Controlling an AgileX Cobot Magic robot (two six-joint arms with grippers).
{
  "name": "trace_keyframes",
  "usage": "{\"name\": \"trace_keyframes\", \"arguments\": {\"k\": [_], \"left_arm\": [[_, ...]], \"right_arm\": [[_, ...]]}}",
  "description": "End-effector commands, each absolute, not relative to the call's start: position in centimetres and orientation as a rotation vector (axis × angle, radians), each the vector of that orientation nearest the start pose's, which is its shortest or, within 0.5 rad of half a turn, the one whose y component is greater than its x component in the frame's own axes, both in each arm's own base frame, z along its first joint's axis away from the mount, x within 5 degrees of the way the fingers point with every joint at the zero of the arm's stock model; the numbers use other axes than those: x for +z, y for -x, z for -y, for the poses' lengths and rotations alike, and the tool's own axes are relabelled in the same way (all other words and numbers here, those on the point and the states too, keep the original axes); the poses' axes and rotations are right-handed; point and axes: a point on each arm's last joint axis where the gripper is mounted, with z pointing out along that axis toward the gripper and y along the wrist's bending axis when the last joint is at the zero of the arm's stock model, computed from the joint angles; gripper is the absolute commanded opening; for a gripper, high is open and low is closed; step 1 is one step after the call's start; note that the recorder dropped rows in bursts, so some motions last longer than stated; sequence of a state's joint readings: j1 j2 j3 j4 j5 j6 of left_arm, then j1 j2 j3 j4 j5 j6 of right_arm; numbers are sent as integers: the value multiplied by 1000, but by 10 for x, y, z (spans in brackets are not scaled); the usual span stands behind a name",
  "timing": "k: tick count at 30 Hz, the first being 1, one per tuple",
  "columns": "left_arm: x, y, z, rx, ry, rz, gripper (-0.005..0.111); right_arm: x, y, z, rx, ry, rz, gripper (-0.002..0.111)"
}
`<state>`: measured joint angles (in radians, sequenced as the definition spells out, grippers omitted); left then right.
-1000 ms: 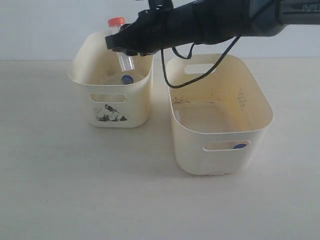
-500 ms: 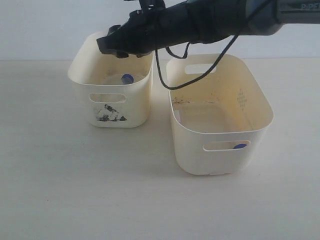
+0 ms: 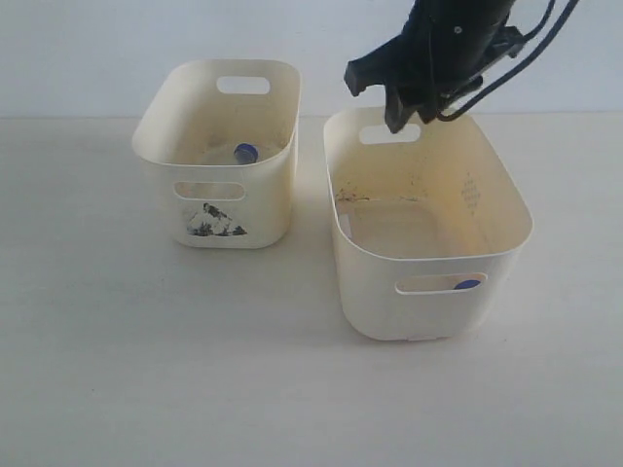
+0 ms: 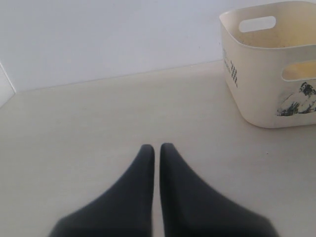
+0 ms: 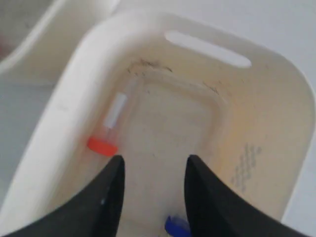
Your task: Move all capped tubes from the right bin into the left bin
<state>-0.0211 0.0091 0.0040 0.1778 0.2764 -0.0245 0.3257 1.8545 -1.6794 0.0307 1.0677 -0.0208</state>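
Upper right in the exterior view, the black right tool (image 3: pixel 382 97) hangs over the far rim of the larger plain cream plastic bin (image 3: pixel 370 292), jaws apart and empty. Inside lie a clear orange-red-capped tube (image 5: pixel 112 118) by a side wall and a dark blue cap (image 5: pixel 176 225). The smaller picture-printed cream bin (image 3: pixel 268 204), left of centre, holds a blue-capped tube (image 3: pixel 246 152). The left tool (image 4: pixel 157 147) is closed on nothing above the pale table (image 4: pixel 74 123).
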Motion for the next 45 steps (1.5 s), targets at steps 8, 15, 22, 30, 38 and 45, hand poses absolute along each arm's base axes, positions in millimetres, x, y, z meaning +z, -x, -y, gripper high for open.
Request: {"name": "trace_keyframes", "arguments": {"k": [8,15,22,30,38,45], "left_arm": [[189,-56,-3,124,-102,-1746,4],[189,-56,-3,124,-102,-1746,4],[189,-56,-3,124,-102,-1746,4],[189,-56,-3,124,-102,-1746,4],[189,-56,-3,124,-102,-1746,4],[189,-56,-3,124,-102,-1746,4]], "right_arm": [[268,-386,-135,174,236,-2895,38],[231,-408,-157,521,178,-2864,39],[208,-420,-146,563,118,-2890,56],[212,-421,-144,657,84,-2875,56],[227,-418,-138,726,83,-2854,56],[223,-421,-130,772,90,-2864,56]]}}
